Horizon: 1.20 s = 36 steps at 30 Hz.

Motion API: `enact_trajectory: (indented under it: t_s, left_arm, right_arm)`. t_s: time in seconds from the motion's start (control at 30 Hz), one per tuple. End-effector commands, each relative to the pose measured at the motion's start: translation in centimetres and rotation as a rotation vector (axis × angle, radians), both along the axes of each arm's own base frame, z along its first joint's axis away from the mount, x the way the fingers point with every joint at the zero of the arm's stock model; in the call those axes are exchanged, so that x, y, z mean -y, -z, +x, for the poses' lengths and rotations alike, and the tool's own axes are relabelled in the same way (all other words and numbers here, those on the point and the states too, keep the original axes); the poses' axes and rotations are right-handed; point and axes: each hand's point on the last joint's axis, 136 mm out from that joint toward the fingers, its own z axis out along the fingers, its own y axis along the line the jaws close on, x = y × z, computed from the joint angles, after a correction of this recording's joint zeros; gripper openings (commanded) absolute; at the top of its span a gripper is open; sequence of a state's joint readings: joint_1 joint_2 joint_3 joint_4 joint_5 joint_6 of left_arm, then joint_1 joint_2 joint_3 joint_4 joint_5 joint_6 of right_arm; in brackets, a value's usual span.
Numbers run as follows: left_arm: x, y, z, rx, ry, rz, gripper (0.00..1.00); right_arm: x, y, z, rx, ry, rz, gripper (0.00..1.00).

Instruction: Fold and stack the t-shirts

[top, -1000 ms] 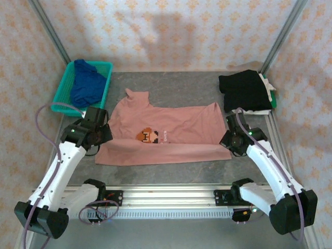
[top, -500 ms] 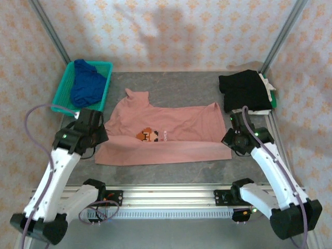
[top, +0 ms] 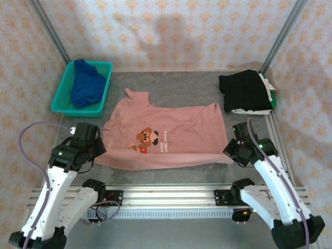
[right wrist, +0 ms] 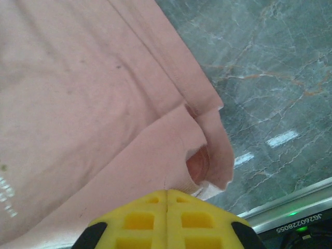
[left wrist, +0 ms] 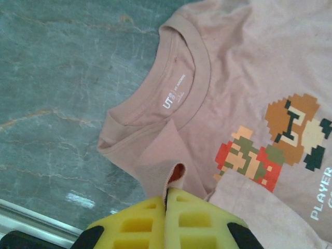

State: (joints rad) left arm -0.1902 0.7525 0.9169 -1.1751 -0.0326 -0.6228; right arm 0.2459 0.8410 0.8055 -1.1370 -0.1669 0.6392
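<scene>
Down at the near edge, the left tool [left wrist: 167,198] is closed tight on a pinch of pink cloth just beside the collar [left wrist: 181,88]; the right tool [right wrist: 167,196] is clamped the same way, nipping a curled fold at the hem corner [right wrist: 207,155]; so both are holding the pink tee [top: 171,135], one at each end.

The tee lies across the middle of the counter [top: 176,83] with its long axis running left to right: collar toward the left arm, hem toward the right arm, pixel print [top: 147,140] face up; each arm is nearest its own end, and the cloth spreads away from both tools toward the far side; my read is that any fold from here would carry this near edge away from the arms, across that long axis, with both tools moving together.

Further back, the blue tee [top: 85,83] sits bunched in the teal basket [top: 62,104] at far left; the black tee [top: 244,91] rests folded at far right, well apart from the pink one.
</scene>
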Motion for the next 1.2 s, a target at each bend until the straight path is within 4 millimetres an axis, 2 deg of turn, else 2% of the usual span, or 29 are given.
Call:
enact_trajectory:
  t_s: [0.0,0.17,0.3,0.43,0.53,0.63,0.77,0.93,1.07,1.17]
  left_arm:
    - [0.7,2.2,2.4,-0.031,0.001,0.002,0.00]
    - [-0.1,4.1,4.8,-0.119,-0.003,0.101,0.00]
    - [-0.8,4.7,6.5,-0.168,-0.005,0.174,0.00]
    - [-0.9,5.1,8.1,-0.194,0.007,0.213,0.00]
    - [-1.2,5.2,8.9,-0.215,0.013,0.247,0.00]
    - [-1.5,4.8,9.3,-0.237,0.012,0.275,0.00]
    - [-1.4,2.6,8.2,-0.201,0.013,0.255,0.00]
    - [-0.6,-0.8,4.0,-0.062,0.017,0.130,0.00]
    - [-0.7,-1.9,0.1,0.004,-0.003,0.061,0.00]
    - [-0.6,-1.7,-2.0,0.035,-0.017,0.011,0.00]
  right_arm:
    - [1.6,1.0,2.5,0.005,0.033,-0.126,0.00]
    - [2.2,2.1,5.9,-0.013,0.038,-0.217,0.00]
    - [2.7,2.5,8.3,-0.018,0.040,-0.288,0.00]
    - [2.1,3.2,10.7,-0.023,0.007,-0.295,0.00]
    - [1.9,4.1,11.8,-0.054,-0.025,-0.313,0.00]
    - [1.9,4.7,12.1,-0.108,-0.047,-0.336,0.00]
    - [1.4,3.4,10.9,-0.101,-0.064,-0.292,0.00]
    - [0.1,1.0,7.5,-0.038,-0.076,-0.151,0.00]
    - [-0.5,0.7,4.0,-0.059,-0.089,-0.085,0.00]
    - [-0.6,0.9,1.8,-0.066,-0.093,-0.047,0.00]
